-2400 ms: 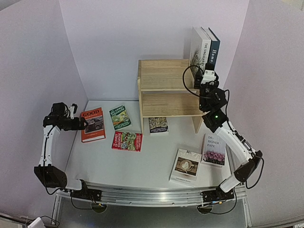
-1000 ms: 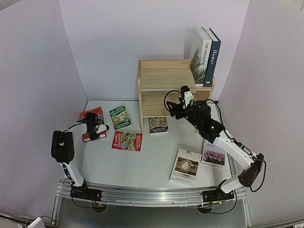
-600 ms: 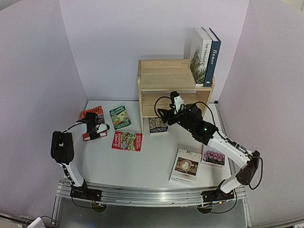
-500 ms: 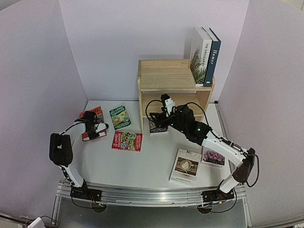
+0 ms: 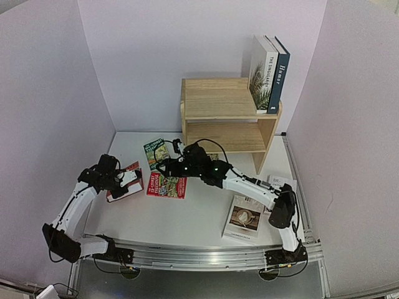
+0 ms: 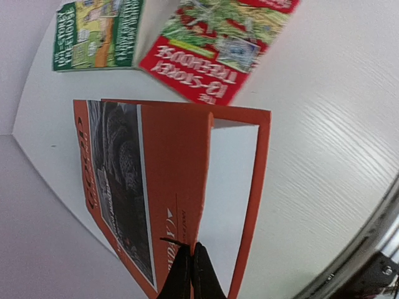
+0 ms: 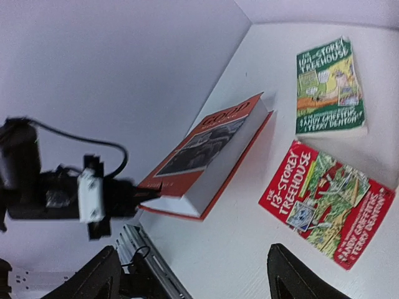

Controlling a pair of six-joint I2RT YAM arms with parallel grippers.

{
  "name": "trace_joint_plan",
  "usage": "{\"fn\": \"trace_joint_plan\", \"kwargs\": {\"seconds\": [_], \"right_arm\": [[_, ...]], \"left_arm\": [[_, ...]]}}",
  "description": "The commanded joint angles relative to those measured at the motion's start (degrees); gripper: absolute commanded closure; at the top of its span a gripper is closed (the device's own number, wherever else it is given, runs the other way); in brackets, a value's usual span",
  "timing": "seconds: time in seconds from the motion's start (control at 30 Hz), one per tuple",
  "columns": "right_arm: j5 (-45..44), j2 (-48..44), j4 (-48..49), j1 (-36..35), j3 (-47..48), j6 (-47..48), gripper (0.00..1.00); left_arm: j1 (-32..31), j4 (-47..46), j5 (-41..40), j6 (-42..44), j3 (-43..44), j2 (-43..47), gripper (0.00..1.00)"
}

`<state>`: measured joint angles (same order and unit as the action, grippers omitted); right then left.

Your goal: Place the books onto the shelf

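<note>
Shelf (image 5: 218,99) of light wood is set at the back of the table (image 5: 193,218), with 2 books stood upright at the right end of its top tier: a white plant book (image 5: 260,67) and a dark blue book (image 5: 280,73). An orange book (image 7: 212,149) is held tilted, 1 edge raised, pinched by the closed left gripper (image 6: 190,274). A red paperback (image 5: 167,185) and a green paperback (image 5: 156,153) are laid flat nearby. The right gripper (image 7: 192,249) is held wide open and empty over them.
</note>
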<state>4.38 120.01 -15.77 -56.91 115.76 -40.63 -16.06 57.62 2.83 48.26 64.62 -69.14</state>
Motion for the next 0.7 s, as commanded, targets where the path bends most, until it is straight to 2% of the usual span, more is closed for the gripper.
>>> {"fn": "trace_joint_plan", "kwargs": {"seconds": [0.0, 0.17, 0.4, 0.5, 0.67], "right_arm": [[8.5, 8.11, -1.9, -0.11, 7.54, -17.55, 0.21], [16.18, 21.0, -1.81, -0.02, 16.39, -27.98, 0.18], [25.52, 35.14, 1.32, -0.05, 23.64, -38.98, 0.12], [27.51, 37.93, 6.55, -0.03, 22.85, -43.47, 0.12], [30.3, 44.31, 29.2, 0.04, 20.72, -57.01, 0.12]], "left_arm": [[-3.88, 7.43, 6.3, -2.48, -7.02, 9.55, 1.0], [-9.39, 4.57, 5.15, -3.37, -13.81, 14.02, 1.0], [-11.39, -1.65, 3.99, 0.78, -19.14, 15.51, 1.0], [-11.56, -1.81, 5.8, 2.37, -19.63, 15.65, 1.0], [-12.32, -4.09, 5.64, 4.59, -21.08, 14.61, 1.0]]}}
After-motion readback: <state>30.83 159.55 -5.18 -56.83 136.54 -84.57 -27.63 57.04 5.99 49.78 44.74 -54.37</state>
